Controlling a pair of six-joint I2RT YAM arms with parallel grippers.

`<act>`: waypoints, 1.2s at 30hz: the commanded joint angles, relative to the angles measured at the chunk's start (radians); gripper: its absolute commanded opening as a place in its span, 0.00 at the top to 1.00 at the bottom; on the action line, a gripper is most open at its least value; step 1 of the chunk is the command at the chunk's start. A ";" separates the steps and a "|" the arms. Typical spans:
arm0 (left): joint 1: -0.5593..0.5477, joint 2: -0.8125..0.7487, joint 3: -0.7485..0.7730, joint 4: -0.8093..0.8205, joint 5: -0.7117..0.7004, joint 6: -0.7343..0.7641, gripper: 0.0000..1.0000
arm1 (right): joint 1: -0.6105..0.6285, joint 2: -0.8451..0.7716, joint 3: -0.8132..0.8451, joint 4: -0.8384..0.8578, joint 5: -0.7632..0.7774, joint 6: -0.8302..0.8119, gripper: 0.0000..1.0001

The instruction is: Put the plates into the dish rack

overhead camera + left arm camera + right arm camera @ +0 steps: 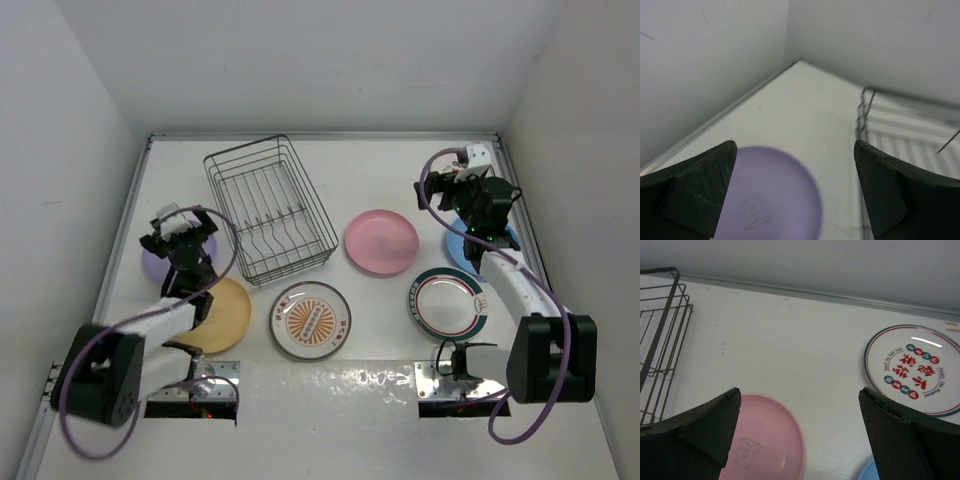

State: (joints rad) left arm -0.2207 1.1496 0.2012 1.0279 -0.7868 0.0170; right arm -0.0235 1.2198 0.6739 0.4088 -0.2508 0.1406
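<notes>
While L fingers (695, 190) & R fingers (695, 435) gape wide, round plates (381, 242) flank wire rack (313, 195).

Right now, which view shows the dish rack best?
Top external: the whole dish rack is in frame, all four sides and the divider prongs visible, no plates in it. Left wrist catches only a blurred corner at its right side. Right wrist shows only one end's wires at its left edge.

Purple (150, 264), yellow (232, 318), pink (381, 242), seemingly blue (457, 252) and three printed plates (310, 320) (448, 302) lie flat around the wire dish rack (270, 208).
</notes>
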 commanded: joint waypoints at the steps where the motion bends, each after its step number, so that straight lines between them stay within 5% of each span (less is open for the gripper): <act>1: -0.012 -0.219 0.061 -0.312 -0.068 -0.159 0.00 | 0.005 0.068 0.087 0.018 -0.085 0.051 0.01; 5: -0.012 -0.366 0.193 -0.735 0.053 -0.189 0.00 | 0.007 0.136 0.160 0.016 -0.123 0.042 0.01; 8: -0.005 -0.292 0.413 -0.993 0.157 -0.114 0.00 | 0.013 0.199 0.236 -0.011 -0.140 0.039 0.05; 11: 0.123 -0.110 0.686 -1.270 0.362 -0.022 0.00 | 0.016 0.268 0.314 -0.045 -0.176 0.036 0.13; 12: 0.303 -0.020 0.825 -1.334 0.641 -0.022 0.00 | 0.054 0.283 0.331 -0.050 -0.182 0.031 0.18; 14: 0.491 0.059 0.926 -1.431 1.091 -0.022 0.00 | 0.075 0.306 0.368 -0.074 -0.185 0.004 0.21; 15: 0.623 0.118 0.999 -1.453 1.174 0.004 0.00 | 0.097 0.325 0.378 -0.083 -0.185 -0.007 0.23; 18: 0.685 0.194 1.119 -1.590 1.125 0.094 0.04 | 0.132 0.343 0.411 -0.097 -0.182 -0.018 0.24; 20: 0.696 0.205 1.123 -1.657 1.037 0.138 0.33 | 0.145 0.348 0.403 -0.082 -0.174 -0.019 0.24; 22: 0.705 0.237 1.094 -1.738 0.986 0.140 0.50 | 0.158 0.354 0.386 -0.062 -0.169 -0.016 0.23; 24: 0.725 0.304 1.075 -1.801 0.977 0.127 0.49 | 0.165 0.359 0.383 -0.064 -0.171 -0.013 0.23; 29: 0.770 0.406 1.020 -1.806 0.865 0.089 0.27 | 0.171 0.354 0.365 -0.061 -0.179 -0.006 0.23; 36: 0.770 0.532 0.949 -1.709 0.914 0.080 0.27 | 0.189 0.356 0.355 -0.106 -0.168 -0.006 0.24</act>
State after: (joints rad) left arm 0.5495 1.6749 1.1477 -0.7353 0.0994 0.1059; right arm 0.1493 1.5723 1.0267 0.3019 -0.4049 0.1387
